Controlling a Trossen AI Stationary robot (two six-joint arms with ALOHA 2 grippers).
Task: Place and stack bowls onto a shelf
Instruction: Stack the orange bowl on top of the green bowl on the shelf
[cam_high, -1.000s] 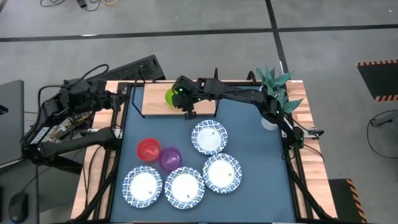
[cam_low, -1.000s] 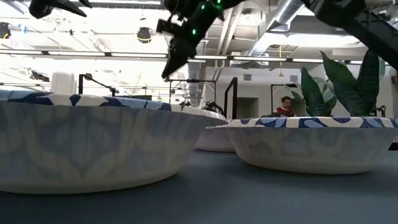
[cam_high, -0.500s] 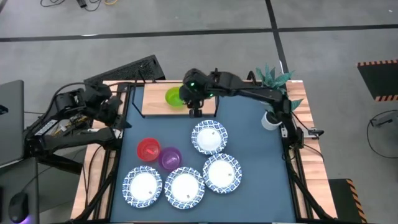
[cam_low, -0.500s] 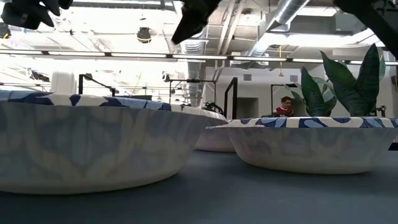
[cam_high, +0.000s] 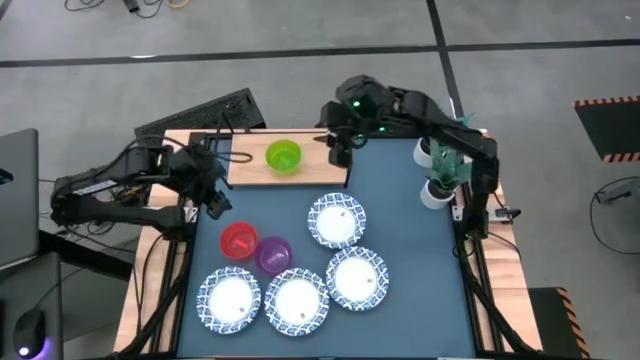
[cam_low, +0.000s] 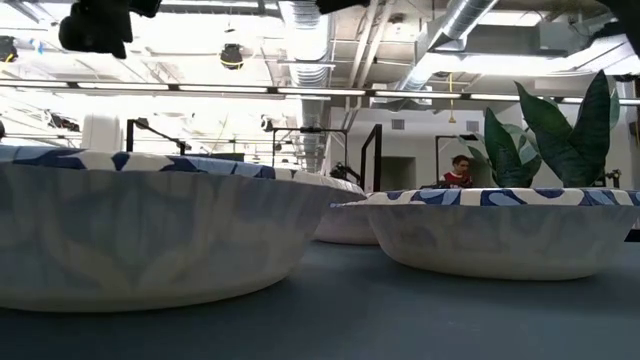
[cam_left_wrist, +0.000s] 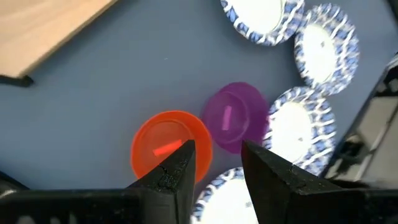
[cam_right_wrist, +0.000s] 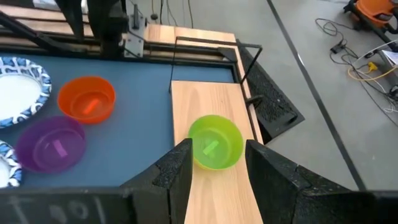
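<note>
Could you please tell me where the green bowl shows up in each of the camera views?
High view: green bowl on the shelf, upper middle.
Low view: not in it.
Left wrist view: not in it.
Right wrist view: green bowl on the shelf board, lower middle.
Shared landmark: the red bowl beside the purple bowl.

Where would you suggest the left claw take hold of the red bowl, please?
Probably the rim of the red bowl, from straight above, on its side away from the purple bowl. It sits upright and open, and the purple bowl crowds its other side. The left claw hovers nearby, open.
</note>
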